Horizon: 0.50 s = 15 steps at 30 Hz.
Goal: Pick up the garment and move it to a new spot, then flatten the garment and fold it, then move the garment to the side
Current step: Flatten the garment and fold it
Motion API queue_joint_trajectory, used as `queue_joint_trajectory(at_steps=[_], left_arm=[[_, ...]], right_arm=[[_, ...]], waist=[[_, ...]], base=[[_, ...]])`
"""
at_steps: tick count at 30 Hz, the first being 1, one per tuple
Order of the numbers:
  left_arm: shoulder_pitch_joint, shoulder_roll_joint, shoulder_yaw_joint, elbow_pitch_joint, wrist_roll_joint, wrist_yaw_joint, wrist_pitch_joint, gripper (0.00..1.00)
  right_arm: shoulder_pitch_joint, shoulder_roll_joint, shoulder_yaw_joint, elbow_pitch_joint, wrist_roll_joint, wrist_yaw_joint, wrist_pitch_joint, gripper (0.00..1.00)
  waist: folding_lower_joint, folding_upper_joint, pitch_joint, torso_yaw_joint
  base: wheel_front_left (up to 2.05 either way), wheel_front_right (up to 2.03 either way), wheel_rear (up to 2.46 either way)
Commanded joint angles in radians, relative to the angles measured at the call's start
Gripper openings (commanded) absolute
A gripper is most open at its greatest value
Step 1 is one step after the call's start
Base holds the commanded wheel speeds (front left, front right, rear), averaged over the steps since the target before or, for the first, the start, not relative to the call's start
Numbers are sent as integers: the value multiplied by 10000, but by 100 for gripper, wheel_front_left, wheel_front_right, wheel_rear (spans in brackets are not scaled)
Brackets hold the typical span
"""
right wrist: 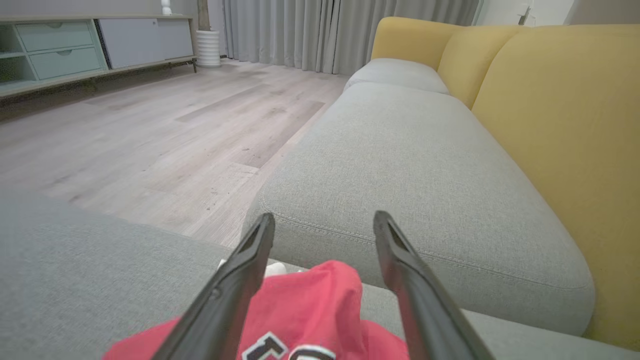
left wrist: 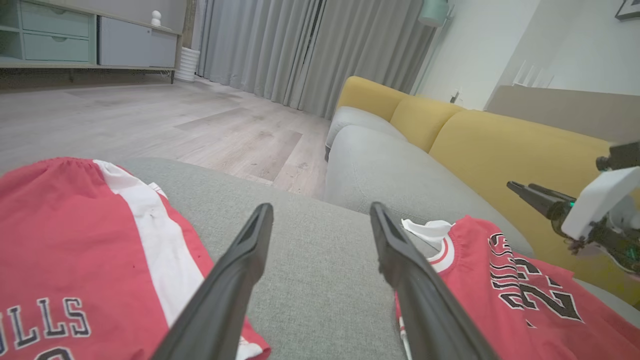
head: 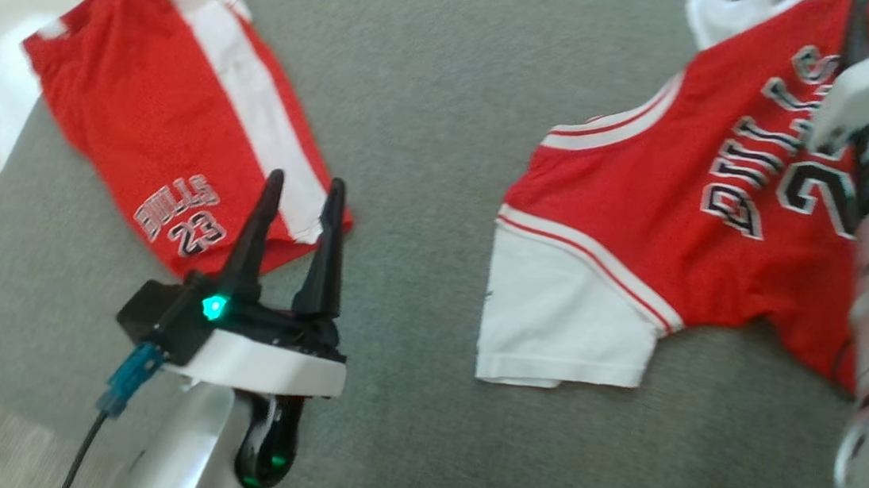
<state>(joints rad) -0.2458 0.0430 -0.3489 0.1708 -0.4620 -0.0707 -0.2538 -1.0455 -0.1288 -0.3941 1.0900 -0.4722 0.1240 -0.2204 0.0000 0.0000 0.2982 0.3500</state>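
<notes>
Bulls jersey (head: 646,201) lies spread on the sofa cushion (head: 435,77), likely for flattening. Right claw (right wrist: 324,216) gapes open over it. Left claw (head: 307,179) is open too, beside the shorts (head: 137,104).

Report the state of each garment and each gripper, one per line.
red shorts: lying flat on the grey cushion, print up, untouched.
red jersey: spread print up, white sleeve flat, one edge bunched into a hump.
left gripper: open, empty, over the cushion between the two garments.
right gripper: open, fingers either side of the jersey's hump, not pinching it.
</notes>
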Motion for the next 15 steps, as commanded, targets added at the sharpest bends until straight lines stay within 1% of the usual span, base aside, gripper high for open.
queue_joint_trajectory(at_steps=[1, 5, 8, 12, 15], left_arm=[[37, 72, 405, -285, 97, 32, -80, 100], [240, 72, 712, -249, 252, 6, -80, 100], [416, 72, 948, -216, 352, 19, -80, 100], [617, 72, 1142, -201, 414, -9, -80, 100], [833, 72, 1264, -160, 492, -18, -80, 100]], right_arm=[[-94, 248, 197, -255, 158, 67, -171, 100], [658, 605, 652, -475, 1169, 67, -396, 100], [1660, 746, 1297, -1617, 2498, 67, -407, 100], [3621, 779, 2885, -3337, 4367, 67, -410, 100], [5154, 781, 3538, -4524, 5255, 67, -411, 100]], waist=[[0, 0, -413, -425], [0, 0, -971, -975], [0, 0, -1307, -1415], [0, 0, -1690, -1955], [0, 0, -1949, -2301]], base=[[0, 0, 0], [0, 0, 0], [0, 0, 0], [0, 0, 0], [0, 0, 0]])
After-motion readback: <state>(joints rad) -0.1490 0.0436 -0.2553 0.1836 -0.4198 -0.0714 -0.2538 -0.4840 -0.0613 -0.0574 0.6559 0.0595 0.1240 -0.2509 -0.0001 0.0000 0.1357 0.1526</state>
